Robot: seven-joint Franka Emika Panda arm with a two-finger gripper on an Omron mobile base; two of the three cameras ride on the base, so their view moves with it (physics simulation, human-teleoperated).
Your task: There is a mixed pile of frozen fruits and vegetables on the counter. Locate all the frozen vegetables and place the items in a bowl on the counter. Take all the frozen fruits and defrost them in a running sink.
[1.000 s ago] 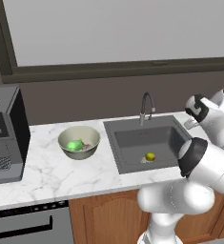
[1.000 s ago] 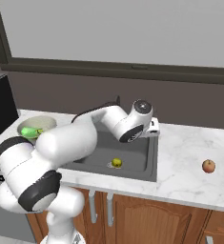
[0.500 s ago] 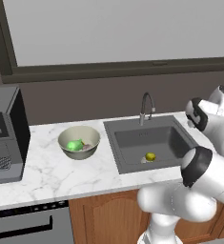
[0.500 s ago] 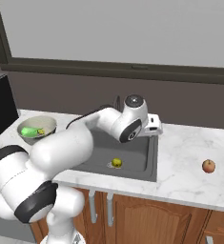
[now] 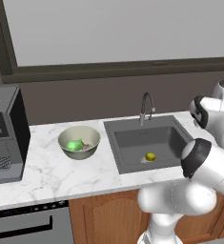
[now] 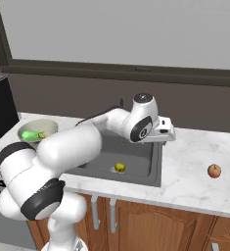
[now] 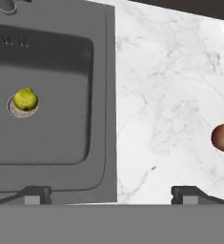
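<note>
looking from the left base, you see the bowl [image 5: 79,142] holding the green vegetable [image 5: 75,145], and the yellow-green fruit [image 5: 150,156] in the sink [image 5: 147,143]; from the right base, the red fruit [image 6: 214,170] lies alone on the counter [image 6: 199,171]; through the hand view, your gripper [image 7: 111,194] hangs with fingers spread wide, empty, above the sink's edge.

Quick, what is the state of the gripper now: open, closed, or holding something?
Gripper: open and empty, above the counter beside the sink.
</note>
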